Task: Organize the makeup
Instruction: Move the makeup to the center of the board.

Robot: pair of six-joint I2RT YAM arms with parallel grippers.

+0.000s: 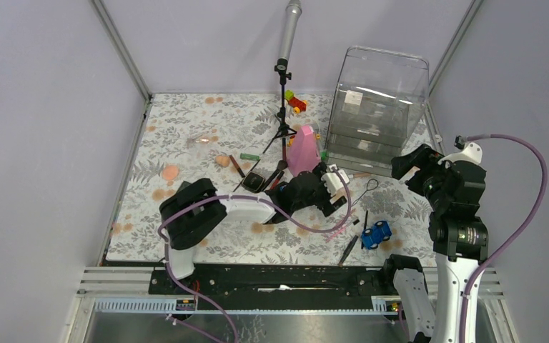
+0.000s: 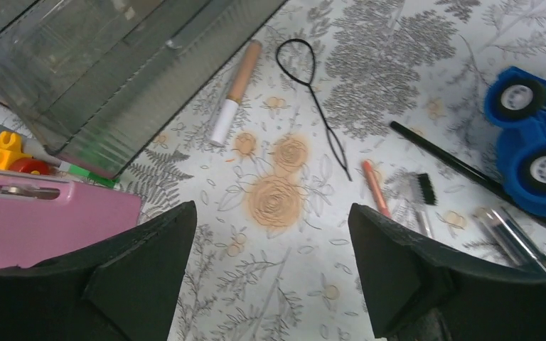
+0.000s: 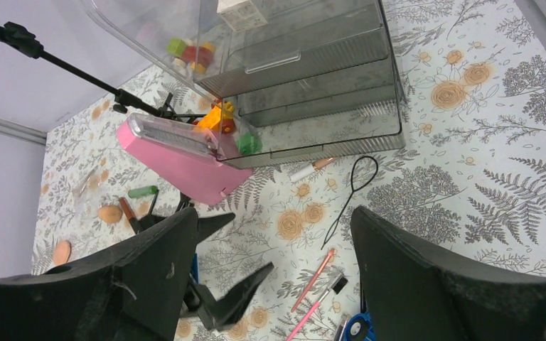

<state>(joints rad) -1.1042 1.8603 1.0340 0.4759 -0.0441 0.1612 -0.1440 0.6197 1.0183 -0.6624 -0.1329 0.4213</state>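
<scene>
Currently left gripper (image 2: 271, 209), right gripper (image 3: 274, 213) gape empty; peach-white stick (image 2: 234, 92) lies diagonal, white end toward pink cone (image 2: 43, 227).

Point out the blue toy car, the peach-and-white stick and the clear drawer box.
blue toy car (image 2: 522, 138): left wrist view, body between its wheels.
peach-and-white stick (image 2: 244, 71): left wrist view, peach barrel.
clear drawer box (image 1: 379, 93): top external view, clear top panel.

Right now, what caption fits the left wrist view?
Open left gripper above a peach stick, black loop tool, pink pencil and blue toy car on the floral table.
</scene>
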